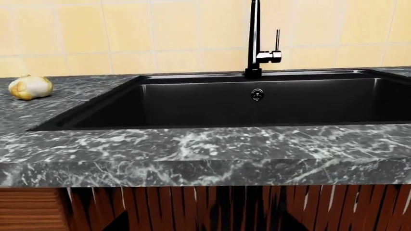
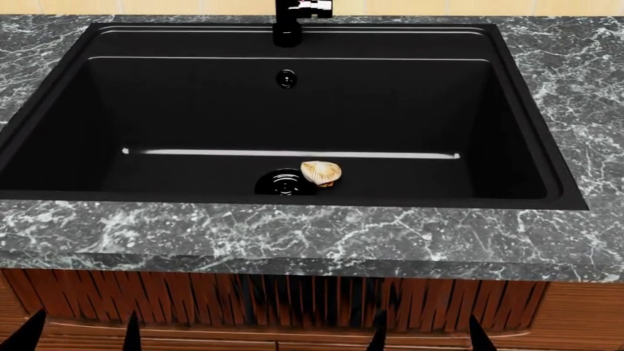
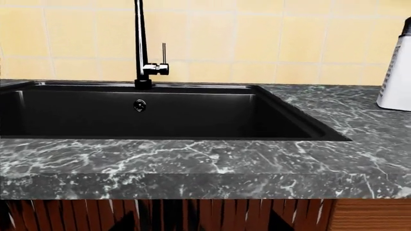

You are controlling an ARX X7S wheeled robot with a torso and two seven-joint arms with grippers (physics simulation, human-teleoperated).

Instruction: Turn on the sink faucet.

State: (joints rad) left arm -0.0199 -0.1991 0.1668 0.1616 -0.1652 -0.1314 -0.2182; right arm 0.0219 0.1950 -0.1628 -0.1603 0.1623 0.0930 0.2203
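A dark marbled surface (image 2: 292,234) is backed by pale yellow wall tiles (image 1: 96,33). The sink faucet (image 1: 254,43) is set upright at the back rim of the sink (image 2: 58,131), its thin lever (image 1: 277,39) raised vertically beside the chrome block. A shell-like object (image 2: 321,172) is seen just beside the drain (image 2: 285,183). A garlic bulb (image 1: 30,87) and a white container (image 3: 397,72) are placed on the surface. Dark tips at the head view's lower edge are possibly the pincers; whether either is released or clenched cannot be told.
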